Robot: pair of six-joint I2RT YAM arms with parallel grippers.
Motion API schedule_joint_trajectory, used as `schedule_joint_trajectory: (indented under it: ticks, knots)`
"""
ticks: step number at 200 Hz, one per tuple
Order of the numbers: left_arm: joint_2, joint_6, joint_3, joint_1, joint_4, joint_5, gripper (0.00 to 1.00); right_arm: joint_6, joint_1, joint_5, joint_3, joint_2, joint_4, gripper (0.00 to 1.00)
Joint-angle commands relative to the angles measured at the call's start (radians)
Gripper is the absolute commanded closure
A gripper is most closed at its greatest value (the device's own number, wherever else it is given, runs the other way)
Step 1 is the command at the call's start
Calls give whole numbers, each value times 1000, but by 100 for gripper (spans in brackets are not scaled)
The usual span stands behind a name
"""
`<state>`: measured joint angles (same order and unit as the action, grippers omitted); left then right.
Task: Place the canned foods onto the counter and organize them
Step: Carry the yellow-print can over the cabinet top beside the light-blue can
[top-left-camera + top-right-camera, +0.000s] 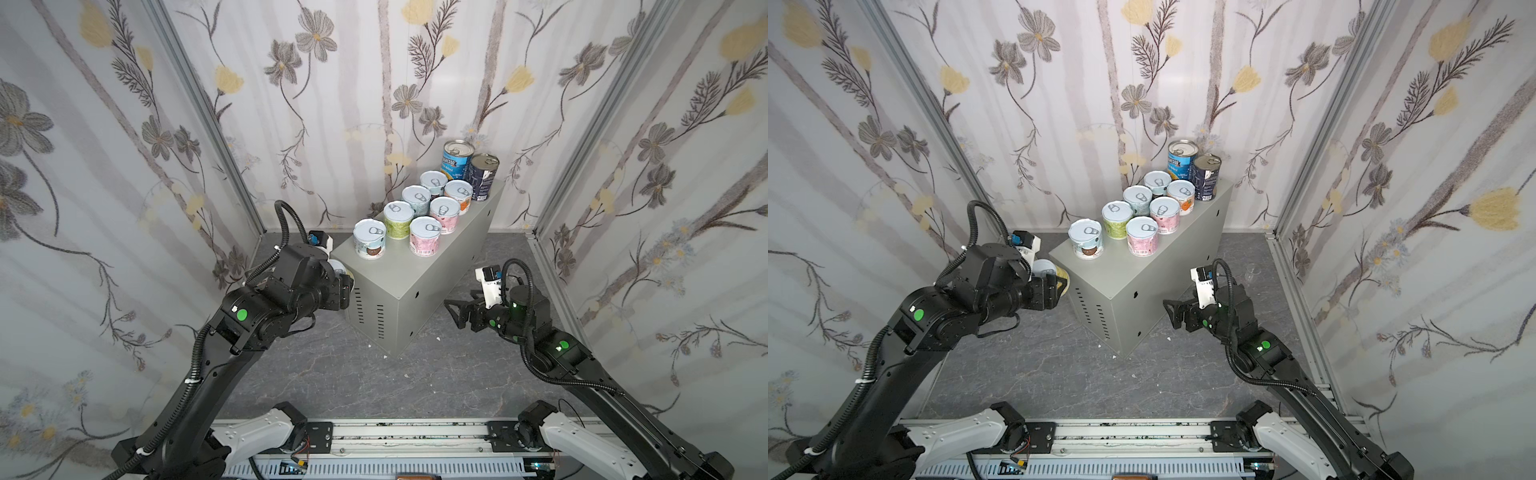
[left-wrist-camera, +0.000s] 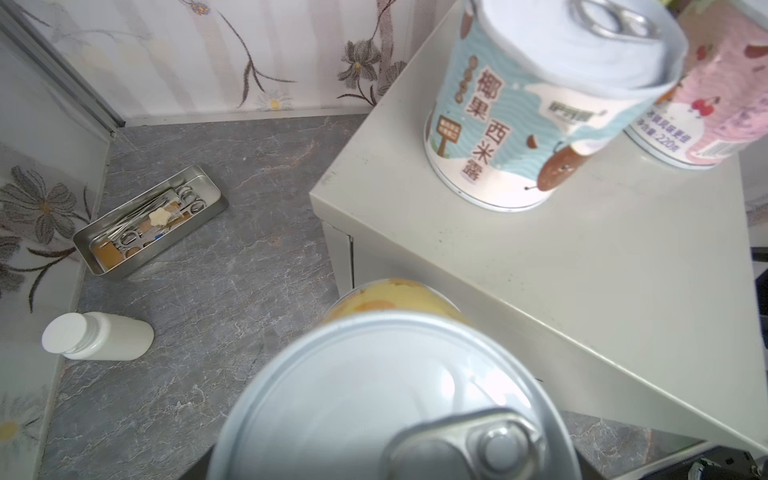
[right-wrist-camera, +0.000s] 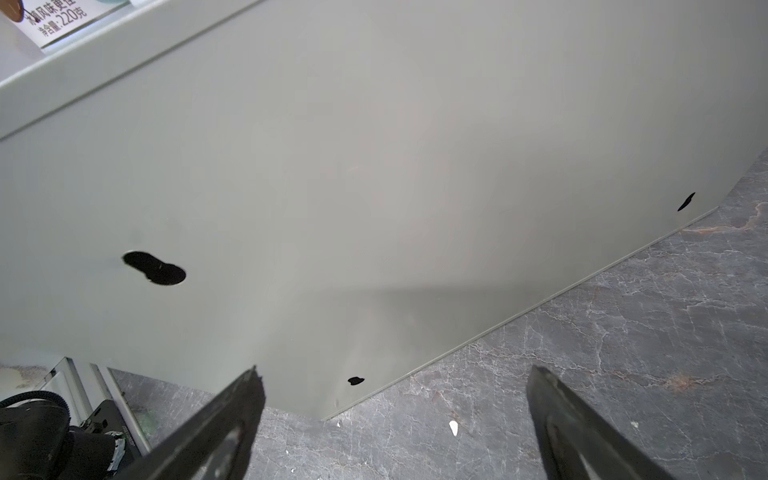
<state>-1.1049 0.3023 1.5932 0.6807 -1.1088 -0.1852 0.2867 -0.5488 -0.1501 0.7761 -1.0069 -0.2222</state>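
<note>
The counter (image 1: 432, 286), a light-grey metal box with vent slots, stands mid-floor in both top views. Several short pastel cans (image 1: 424, 235) stand in two rows on its top. A blue tin (image 1: 456, 157) and a navy tin (image 1: 482, 176) stand at its far end. My left gripper (image 1: 1059, 286) is shut on a yellow-labelled can (image 2: 386, 395), held beside the counter's near left corner; the can's pale lid hides the fingers. A light-blue can (image 2: 540, 104) stands closest to that corner. My right gripper (image 3: 395, 395) is open and empty, low beside the counter's long side (image 3: 374, 166).
A shallow metal tray (image 2: 149, 224) holding small tools and a white plastic bottle (image 2: 97, 336) on its side lie on the floor left of the counter. A small clear glass (image 1: 1251, 272) stands right of it. Floral walls close in on three sides.
</note>
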Motion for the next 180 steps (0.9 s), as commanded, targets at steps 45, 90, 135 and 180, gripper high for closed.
schedule_joint_trajectory:
  ticks: [45, 90, 135, 180]
  knots:
    - [-73, 61, 181, 212, -80, -77, 51, -3, 0, 23, 6, 4, 19, 1]
    - [-221, 13, 372, 271, -129, -82, 52, -2, 0, 32, -7, 24, 21, 1]
    - [-362, -15, 546, 275, -159, -108, 51, -6, 1, 46, -15, 58, 12, 1]
    - [-470, 6, 649, 277, -158, -112, 51, -21, 1, 52, -61, 73, 9, 0]
